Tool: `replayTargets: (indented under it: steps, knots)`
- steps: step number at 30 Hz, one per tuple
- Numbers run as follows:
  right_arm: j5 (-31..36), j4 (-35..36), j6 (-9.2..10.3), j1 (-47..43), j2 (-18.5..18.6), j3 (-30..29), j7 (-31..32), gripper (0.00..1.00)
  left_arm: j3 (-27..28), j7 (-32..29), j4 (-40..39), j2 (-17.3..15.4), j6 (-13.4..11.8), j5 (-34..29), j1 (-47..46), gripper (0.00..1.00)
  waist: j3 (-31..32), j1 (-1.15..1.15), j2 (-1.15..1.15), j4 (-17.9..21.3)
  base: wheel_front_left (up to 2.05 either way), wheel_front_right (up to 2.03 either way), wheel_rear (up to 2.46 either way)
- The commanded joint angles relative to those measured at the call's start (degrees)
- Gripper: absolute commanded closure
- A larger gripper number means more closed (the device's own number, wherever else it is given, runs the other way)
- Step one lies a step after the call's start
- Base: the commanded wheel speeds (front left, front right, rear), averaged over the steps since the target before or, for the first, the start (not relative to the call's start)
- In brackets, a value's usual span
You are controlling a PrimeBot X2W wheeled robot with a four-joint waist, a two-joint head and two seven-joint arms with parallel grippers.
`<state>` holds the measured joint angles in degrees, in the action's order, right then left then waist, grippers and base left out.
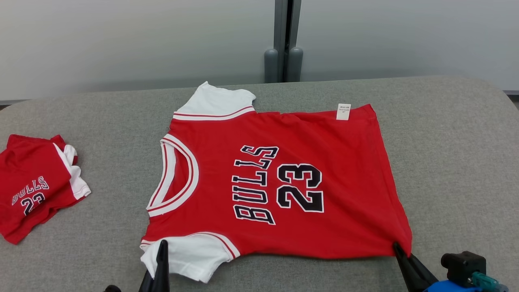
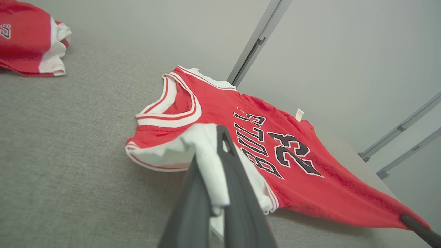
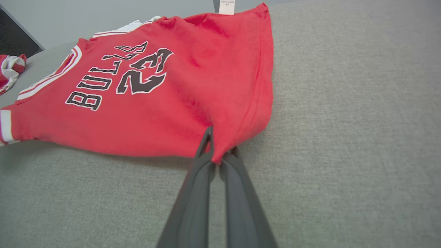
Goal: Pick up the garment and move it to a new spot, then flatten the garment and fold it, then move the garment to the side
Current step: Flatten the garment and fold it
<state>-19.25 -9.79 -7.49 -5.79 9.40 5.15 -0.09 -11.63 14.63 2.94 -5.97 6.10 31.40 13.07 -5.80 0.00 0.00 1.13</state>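
Our left pincer (image 2: 210,148) sits closest to the lens, its two long dark fingers clamped together on the near white sleeve (image 2: 208,165) of a red jersey (image 2: 310,193). It is soft knit cloth with white short sleeves, a white-banded neck and black BULLS 23 lettering. Our right pincer (image 3: 220,151) is likewise closed, pinching the near corner of the red hem (image 3: 220,137) between its fingertips. From the head camera we see the jersey's near edge running from the left pincer (image 1: 163,243) across to the right pincer (image 1: 395,245). The rest of the jersey (image 1: 344,182) lies spread flat beyond both sets of fingertips on a grey woven-fabric tabletop (image 1: 454,162). In the wrist views that near edge looks raised a little off the tabletop, with a shadow under it. Straight ahead of the left pincer lies the rounded neck opening (image 1: 174,178), and past that the far white sleeve (image 1: 217,99). Ahead of the right pincer the hem runs away to the far corner, where a small white label (image 1: 343,111) sticks up. Well off to the left of the left pincer, apart from the jersey, a second red-and-white garment (image 1: 36,182) with the same lettering rests folded on the tabletop.
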Motion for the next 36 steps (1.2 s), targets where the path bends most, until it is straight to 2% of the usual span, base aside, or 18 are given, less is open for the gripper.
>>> replayTargets:
  steps: [1,7,17,22,32,33,34,35,36]
  knots:
    - [0.4,0.3,-0.01,0.9,-0.1,0.1,0.4,1.0,0.0,-0.1,0.5,-0.6,0.3,0.1,-1.7,1.0,-0.1,0.0,0.0,0.0,0.0,0.0,0.0]
    - [0.7,-1.1,-0.01,3.8,-0.1,0.8,2.2,1.0,-0.9,-0.1,3.4,-2.3,1.0,0.5,-6.6,1.0,-0.7,0.0,0.0,0.2,0.0,0.0,0.0]
    - [0.8,-7.7,-0.01,11.3,1.4,2.5,3.9,1.0,-3.3,0.0,10.8,-6.2,1.5,1.3,-15.4,1.0,-1.5,0.0,0.0,1.1,0.0,0.0,0.0]
    - [0.5,-11.6,-0.01,15.8,2.0,4.1,4.5,1.0,-6.2,0.1,14.9,-8.3,1.6,2.5,-20.6,1.0,-2.4,0.0,0.0,1.6,0.0,0.0,0.0]
    - [0.3,-19.6,-0.01,25.1,1.6,6.5,1.7,1.0,-12.3,0.5,22.7,-12.1,1.6,6.6,-31.6,1.0,-5.9,0.0,0.0,1.9,0.0,0.0,0.0]
    - [0.3,-20.5,-0.01,26.0,1.3,6.7,1.2,0.95,-12.8,0.5,23.6,-12.3,1.6,6.9,-32.5,1.0,-6.3,0.0,0.0,2.0,0.0,0.0,0.0]
    - [0.4,-21.3,-0.01,26.8,1.2,6.9,0.8,0.68,-13.4,0.6,24.3,-12.5,1.6,7.3,-33.5,1.0,-6.7,0.0,0.0,2.1,0.0,0.0,0.0]
    - [0.4,-22.1,-0.01,27.6,1.1,7.1,0.3,0.25,-14.0,0.6,25.1,-12.6,1.6,7.6,-34.4,0.91,-7.0,0.0,0.0,2.1,0.0,0.0,0.0]
    - [0.4,-22.8,-0.01,28.3,1.0,7.2,-0.4,0.0,-14.3,0.6,25.9,-12.8,1.6,7.7,-35.2,0.51,-7.4,0.0,0.0,2.1,0.0,0.0,0.0]
